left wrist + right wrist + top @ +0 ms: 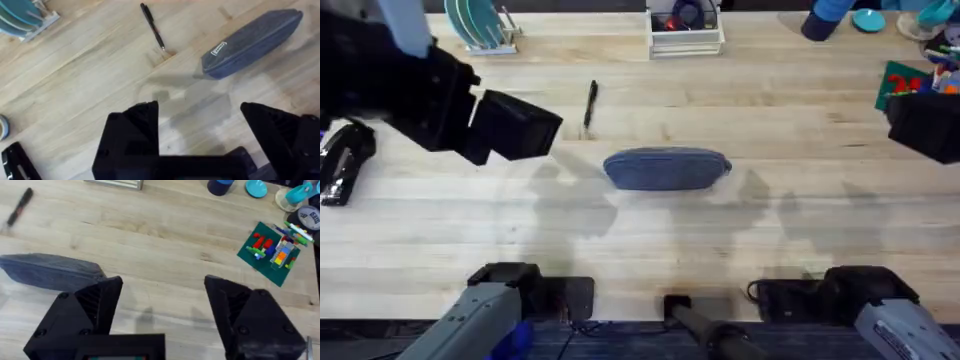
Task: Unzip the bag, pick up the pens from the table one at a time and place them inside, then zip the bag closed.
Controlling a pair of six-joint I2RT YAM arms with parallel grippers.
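Both jaws stand wide apart, holding nothing, above the table (pixel 650 240). My left gripper (pixel 200 145) hangs near the bag (pixel 667 168), which lies zipped mid-table; the pen (pixel 590 104) rests just beyond. Unpinned, that pouch may slide when I tug the zipper, and the slim pen could roll away.

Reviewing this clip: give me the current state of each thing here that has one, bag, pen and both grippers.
Bag: lying flat on the table, looks closed, nothing gripping it.
Pen: lying on the table behind the bag, apart from it, not held.
Left gripper: open, empty, above the table.
Right gripper: open, empty, above the table.
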